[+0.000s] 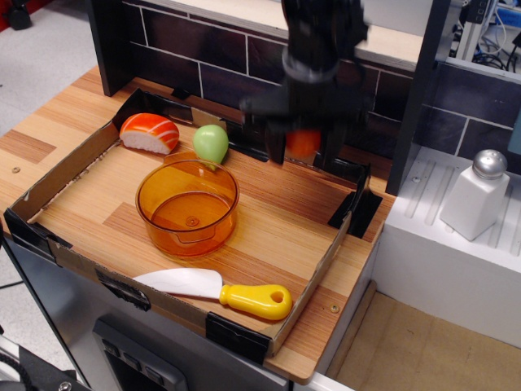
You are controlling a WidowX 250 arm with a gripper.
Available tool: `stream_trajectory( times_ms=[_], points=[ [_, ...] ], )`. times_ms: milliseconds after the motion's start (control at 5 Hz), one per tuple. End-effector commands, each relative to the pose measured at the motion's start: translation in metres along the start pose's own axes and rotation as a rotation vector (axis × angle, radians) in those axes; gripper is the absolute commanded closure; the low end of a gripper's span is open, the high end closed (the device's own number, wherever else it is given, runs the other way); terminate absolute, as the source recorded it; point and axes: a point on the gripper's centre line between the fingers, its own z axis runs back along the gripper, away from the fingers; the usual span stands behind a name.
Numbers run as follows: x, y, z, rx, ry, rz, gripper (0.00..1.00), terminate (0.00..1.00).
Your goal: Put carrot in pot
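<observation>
The carrot [303,143], a small glossy orange toy, sits between the black fingers of my gripper [304,147], which is shut on it and holds it up above the tray's back right part. The arm is blurred with motion. The pot [187,204], a round transparent amber bowl, stands in the middle of the tray, below and to the left of the gripper. Nothing is inside it.
The wooden tray [317,269] has low cardboard walls. An orange-and-white sushi piece [150,133] and a pale green round toy [211,142] lie behind the pot. A white knife with a yellow handle [224,291] lies at the front. A salt shaker [476,195] stands on the right.
</observation>
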Motion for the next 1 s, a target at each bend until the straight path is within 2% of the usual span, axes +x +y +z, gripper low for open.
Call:
stream_trajectory(
  times_ms=[0, 200, 400, 600, 800],
  points=[
    [-0.008, 0.064, 0.024, 0.054, -0.061, -0.034, 1.0, 0.0],
    [-0.014, 0.087, 0.023, 0.064, -0.054, -0.088, 1.0, 0.0],
    [-0.015, 0.093, 0.018, 0.084, -0.04, -0.093, 1.0, 0.0],
    [-0.016, 0.093, 0.015, 0.112, -0.033, -0.112, 0.0, 0.0],
    [-0.017, 0.094, 0.016, 0.112, -0.056, -0.103, 0.0, 0.0]
  ],
)
